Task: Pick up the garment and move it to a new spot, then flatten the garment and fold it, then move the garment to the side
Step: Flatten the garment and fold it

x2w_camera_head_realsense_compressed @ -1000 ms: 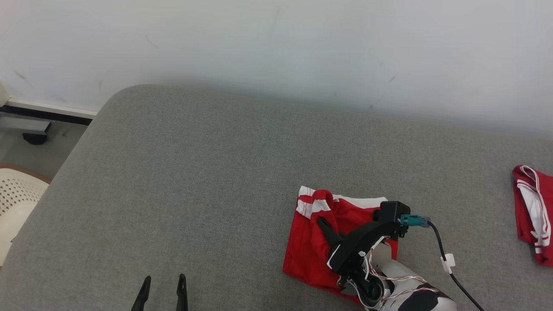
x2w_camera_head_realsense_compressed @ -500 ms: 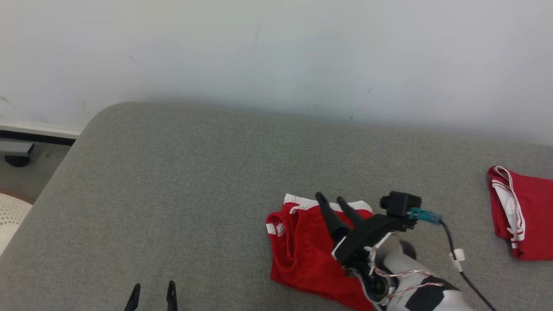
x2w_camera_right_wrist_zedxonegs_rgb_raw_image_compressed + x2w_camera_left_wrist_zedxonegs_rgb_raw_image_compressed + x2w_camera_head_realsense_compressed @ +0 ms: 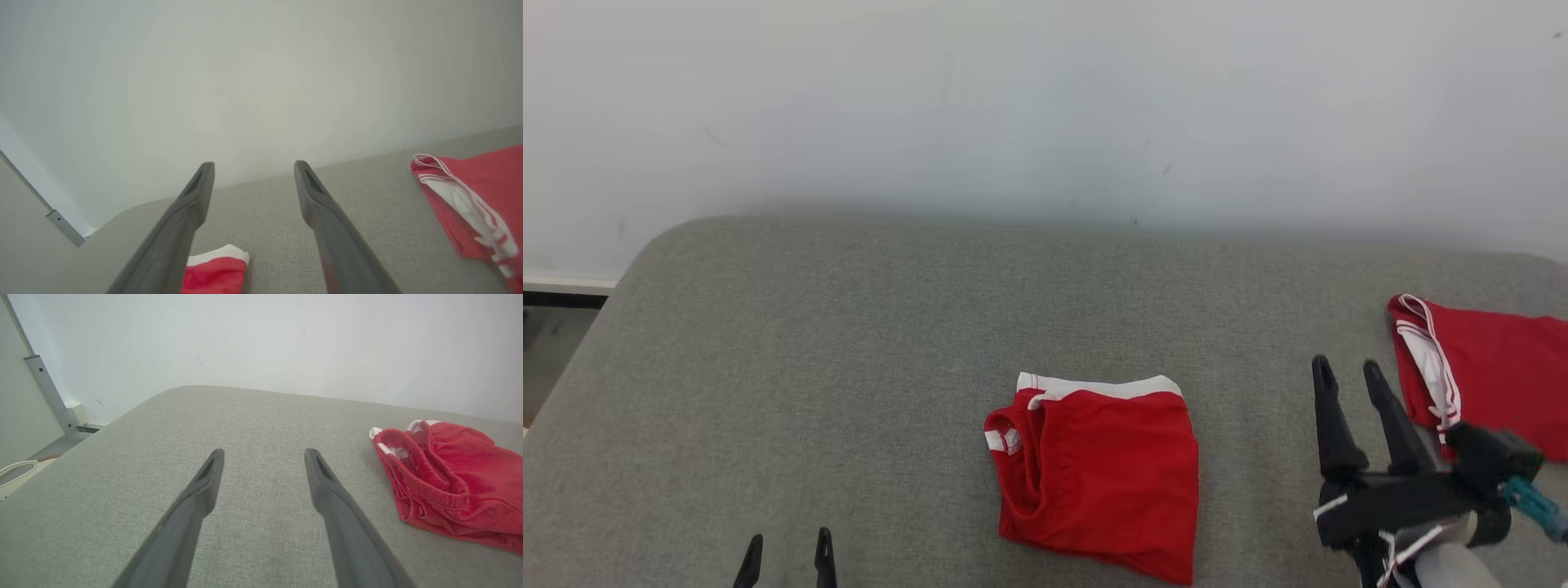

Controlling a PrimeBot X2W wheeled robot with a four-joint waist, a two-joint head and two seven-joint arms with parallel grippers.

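Note:
A folded red garment (image 3: 1098, 469) with a white waistband lies on the grey cushioned surface (image 3: 849, 343) in the middle of the head view; it also shows at the right of the left wrist view as the garment (image 3: 445, 477) and at the bottom of the right wrist view as the garment (image 3: 214, 275). My right gripper (image 3: 1347, 371) is open, raised to the right of it and apart from it, holding nothing. My left gripper (image 3: 788, 543) is open at the lower left, well clear of the cloth.
A second red garment (image 3: 1486, 376) with white trim lies at the right edge of the surface, just right of my right gripper. A pale wall (image 3: 1045, 98) rises behind the surface. The surface's rounded left corner drops to the floor (image 3: 547, 343).
My right gripper has let go of the folded garment and drawn back to the right. The garment now lies flat. The camera has shifted, so the whole scene sits differently.

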